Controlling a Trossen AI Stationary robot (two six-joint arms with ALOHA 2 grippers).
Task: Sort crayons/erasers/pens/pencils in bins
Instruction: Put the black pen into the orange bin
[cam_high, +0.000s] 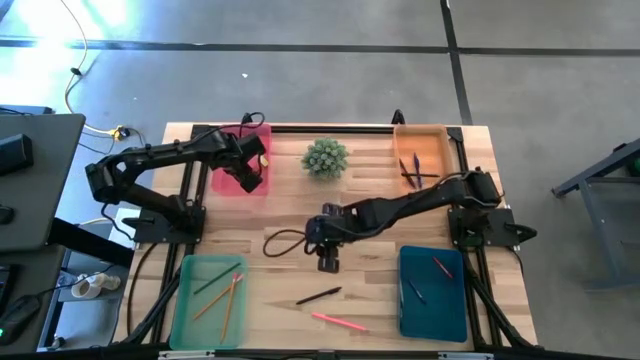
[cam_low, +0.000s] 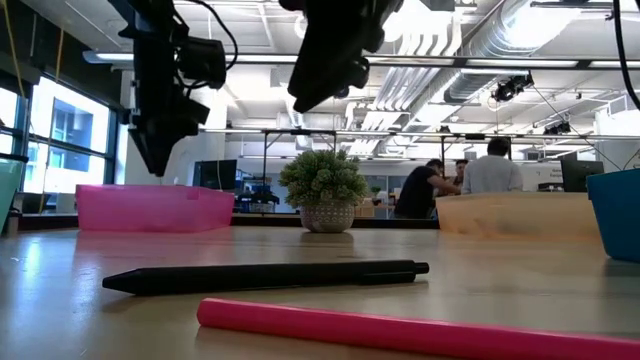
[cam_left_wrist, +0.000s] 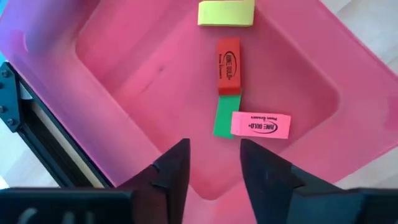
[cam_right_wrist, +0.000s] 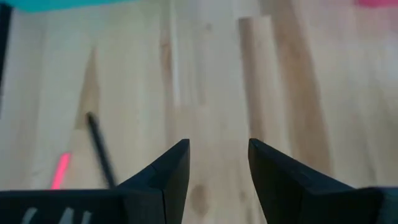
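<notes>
Wooden table, potted plant mid-back, both grippers spread empty, left gripper over pink bin.

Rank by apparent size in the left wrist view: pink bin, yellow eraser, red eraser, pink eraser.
1. Pink bin, far the largest.
2. Yellow eraser, red eraser and pink eraser look alike in size; the yellow one is cut by the picture's edge, so no ranking.

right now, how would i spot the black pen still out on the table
Start at the green bin on the wooden table's near edge and look toward the teal bin. Two sticks lie loose between them; the black pen is the dark one, beside the pink pencil.
</notes>
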